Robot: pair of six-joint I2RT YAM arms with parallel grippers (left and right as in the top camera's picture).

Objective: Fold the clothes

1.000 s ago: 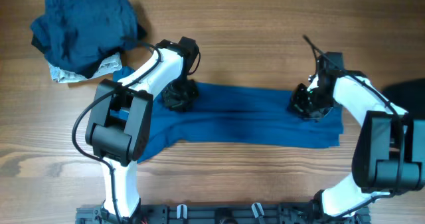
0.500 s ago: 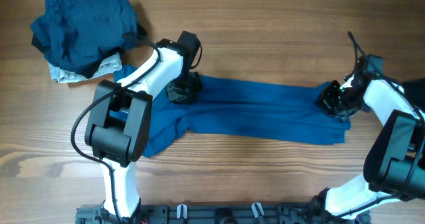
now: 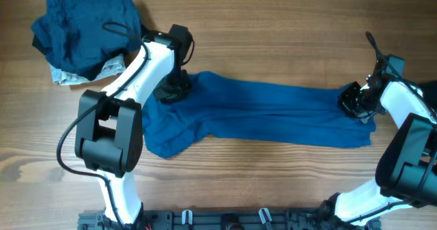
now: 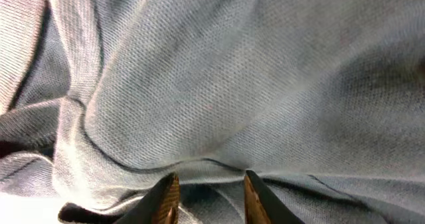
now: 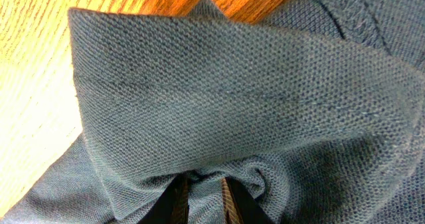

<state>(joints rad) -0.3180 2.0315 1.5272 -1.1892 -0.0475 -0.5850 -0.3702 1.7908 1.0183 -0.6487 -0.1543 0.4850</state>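
The large medium-blue shirt (image 3: 273, 110) lies stretched in a long band across the table, bunched at its left end. My left gripper (image 3: 171, 90) is just above that left end. In the left wrist view, the left gripper (image 4: 209, 184) has its fingers apart, and the shirt (image 4: 232, 84) lies loose and creased under them. My right gripper (image 3: 355, 100) is at the shirt's right end. The right wrist view shows this gripper (image 5: 202, 187) shut on a puckered fold of the shirt (image 5: 232, 84).
A heap of darker navy clothes (image 3: 89, 25) sits at the back left, with a pale grey-white one (image 3: 68, 76) showing under it. A black garment (image 3: 429, 92) lies at the right edge. Bare wood (image 3: 273, 46) stretches behind and in front of the shirt.
My right gripper has pulled the shirt's right end to the right, drawing the whole shirt along. The left gripper has shifted left and its jaws have parted.
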